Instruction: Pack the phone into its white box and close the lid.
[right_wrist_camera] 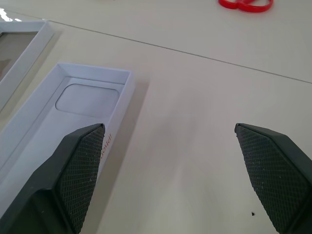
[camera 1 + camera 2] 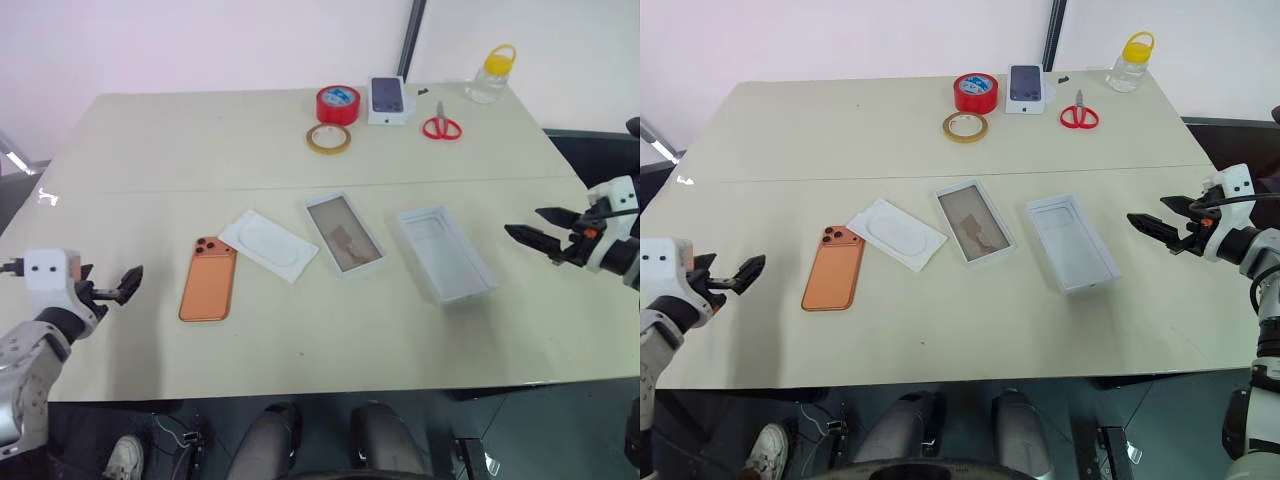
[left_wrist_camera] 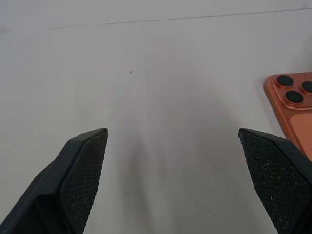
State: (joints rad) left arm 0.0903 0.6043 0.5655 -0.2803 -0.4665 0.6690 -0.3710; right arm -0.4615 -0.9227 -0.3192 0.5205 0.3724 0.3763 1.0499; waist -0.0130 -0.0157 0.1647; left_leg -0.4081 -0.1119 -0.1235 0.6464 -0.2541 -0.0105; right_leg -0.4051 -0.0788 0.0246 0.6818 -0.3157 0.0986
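Left claw point(image 2: 128, 284) apart, empty, off bench's point(image 2: 300, 130) left edge near phone point(image 2: 208, 280). Right claw point(image 2: 530, 226) apart, empty, beside lid point(image 2: 445, 253), white box point(image 2: 344, 233) mid-bench.

I see the phone point(image 2: 833, 270) face down, insert point(image 2: 896, 233), box point(image 2: 974, 221), lid point(image 2: 1072, 243) in a row, my grippers open either side.

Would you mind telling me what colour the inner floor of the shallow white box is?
Brownish-grey, inside the white box; it shows best in the left eye view.
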